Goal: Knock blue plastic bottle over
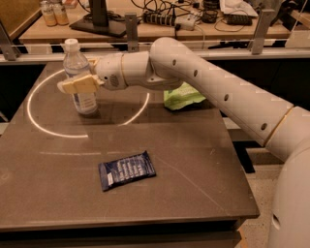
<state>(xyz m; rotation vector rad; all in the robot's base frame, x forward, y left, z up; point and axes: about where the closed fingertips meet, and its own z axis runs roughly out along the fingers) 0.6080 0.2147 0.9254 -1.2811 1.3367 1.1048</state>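
The blue plastic bottle point(80, 77), clear with a white cap and a pale label, stands upright at the back left of the dark table point(193, 160), inside a bright ring of light. My gripper point(77, 85) reaches in from the right on a white arm point(193, 72). Its cream fingers point(72, 86) lie on either side of the bottle at mid height, one in front and one behind, touching or nearly touching it.
A dark blue snack packet point(127, 170) lies flat at the table's middle front. A green cloth point(181, 97) lies at the back right, partly under my arm. Orange-brown bottles point(53, 12) and cables sit on a wooden bench behind a rail.
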